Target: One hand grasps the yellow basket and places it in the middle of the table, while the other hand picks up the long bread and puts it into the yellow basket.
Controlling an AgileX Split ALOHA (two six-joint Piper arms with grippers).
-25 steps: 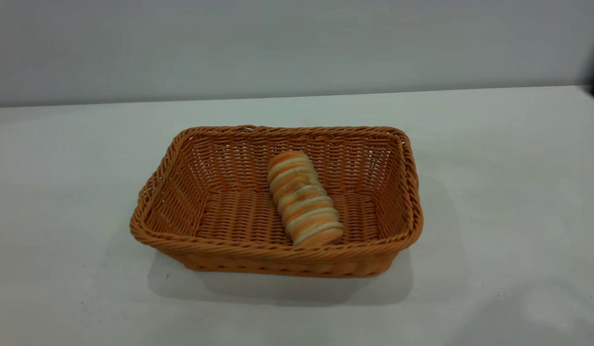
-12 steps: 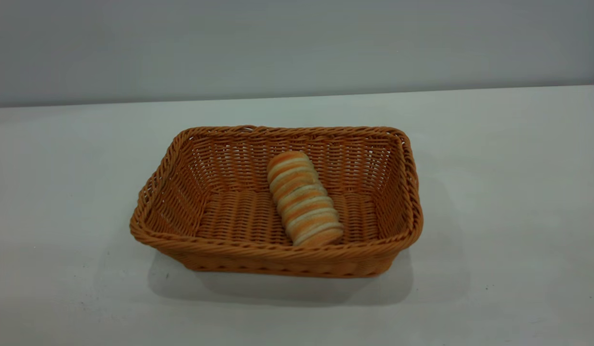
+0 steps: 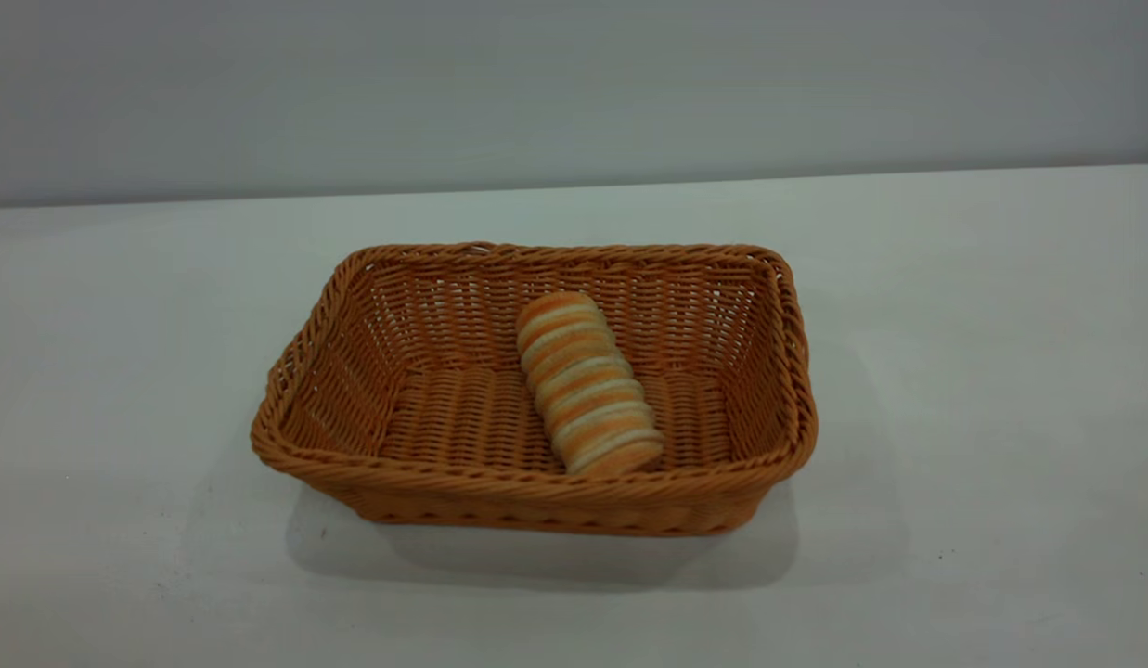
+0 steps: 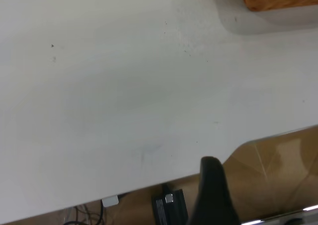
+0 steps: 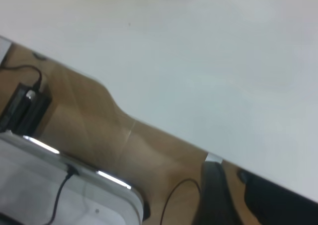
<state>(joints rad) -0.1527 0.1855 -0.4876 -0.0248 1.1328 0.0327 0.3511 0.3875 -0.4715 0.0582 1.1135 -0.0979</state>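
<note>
The table (image 3: 954, 306) spreads bare white around the yellow basket (image 3: 369, 501), which sits mid-table, long sides running three to nine o'clock. Inside, just right of centre, the long bread (image 3: 587, 382) lies on the woven floor, its long axis running from eleven to five o'clock. Both grippers hang over the table's edge; whether their fingers are apart cannot be told.

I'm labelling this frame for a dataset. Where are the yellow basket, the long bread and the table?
yellow basket (image 3: 536, 489): exterior view, near braided rim.
long bread (image 3: 587, 396): exterior view, middle of the loaf.
table (image 3: 982, 371): exterior view, bare top right of the basket.
</note>
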